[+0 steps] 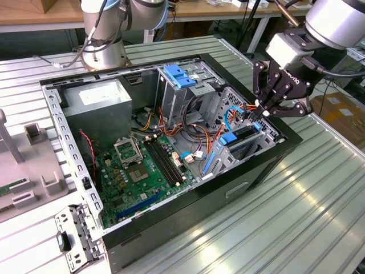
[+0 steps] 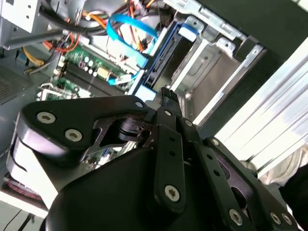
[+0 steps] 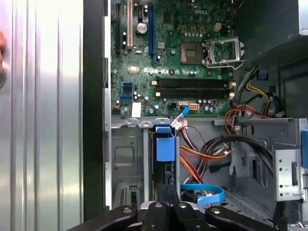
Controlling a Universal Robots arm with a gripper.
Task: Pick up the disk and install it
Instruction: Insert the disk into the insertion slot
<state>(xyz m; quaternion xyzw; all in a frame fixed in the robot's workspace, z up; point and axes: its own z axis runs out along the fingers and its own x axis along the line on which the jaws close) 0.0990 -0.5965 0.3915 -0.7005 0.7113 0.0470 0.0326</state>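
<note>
- Blue-railed, grey metal disk: where is it found?
- Seated on edge in the grey sheet-metal drive bay. The black gripper is held above that bay, fingers drawn together at the disk's end. Pressure is best kept straight down the bay.

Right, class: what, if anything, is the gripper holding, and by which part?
Nothing. The gripper is right at the top edge of the disk, but it does not grip that edge.

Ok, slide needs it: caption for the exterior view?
Gripper poised at the blue-railed disk, edge-on in the open computer case.
</note>
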